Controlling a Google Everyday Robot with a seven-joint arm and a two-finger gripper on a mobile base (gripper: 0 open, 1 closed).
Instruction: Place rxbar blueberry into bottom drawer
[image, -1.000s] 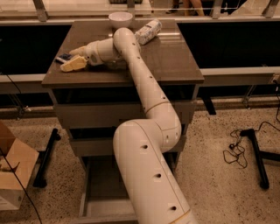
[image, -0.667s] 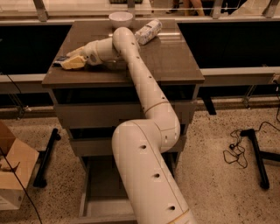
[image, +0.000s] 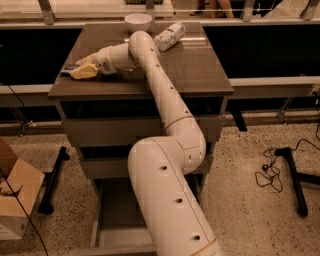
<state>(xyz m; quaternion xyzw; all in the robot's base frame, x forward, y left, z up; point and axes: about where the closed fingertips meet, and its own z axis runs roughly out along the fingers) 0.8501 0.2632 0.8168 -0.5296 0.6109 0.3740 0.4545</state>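
The rxbar blueberry (image: 67, 70) lies on the left edge of the cabinet top; only its dark end shows, poking out to the left of my gripper. My gripper (image: 81, 67) is low over the top at that spot, right at the bar. The arm reaches up from the bottom of the view and across the cabinet. The bottom drawer (image: 113, 212) is pulled out near the floor, and its plain grey inner tray shows to the left of my arm, which hides its right part.
A white bowl (image: 138, 21) stands at the back of the cabinet top (image: 200, 70), and a white bottle (image: 169, 35) lies on its side to the right of it. A cardboard box (image: 14, 200) sits on the floor at left. Cables (image: 270, 172) and a black stand leg (image: 292, 182) lie at right.
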